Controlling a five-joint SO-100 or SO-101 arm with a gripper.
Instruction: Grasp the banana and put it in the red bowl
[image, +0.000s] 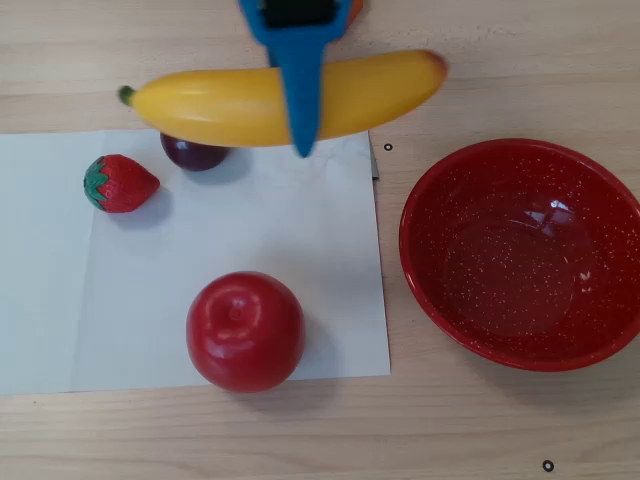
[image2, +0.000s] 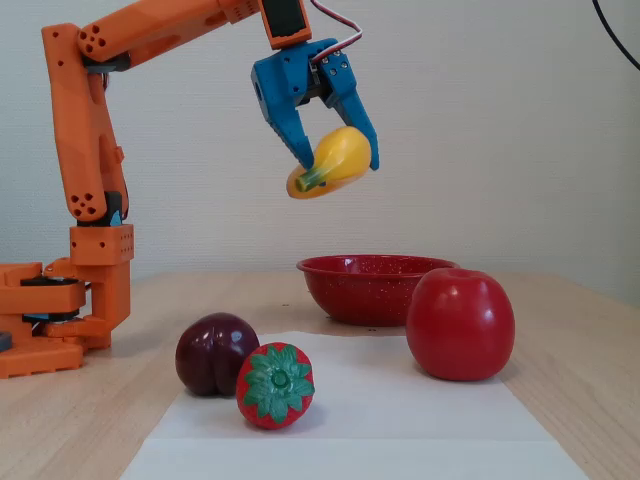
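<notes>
The yellow banana (image: 230, 102) hangs high in the air, held across its middle by my blue gripper (image: 303, 135), which is shut on it. In the fixed view the banana (image2: 338, 160) is well above the table, its green stem toward the camera, between the blue fingers (image2: 295, 140) of the gripper (image2: 340, 165). The red bowl (image: 525, 255) sits on the wood at the right of the overhead view, empty. In the fixed view the red bowl (image2: 360, 285) stands behind the apple, below and slightly right of the banana.
A white paper sheet (image: 300, 240) carries a red apple (image: 245, 330), a strawberry (image: 120, 184) and a dark plum (image: 195, 155). The orange arm base (image2: 60, 320) stands at the left of the fixed view.
</notes>
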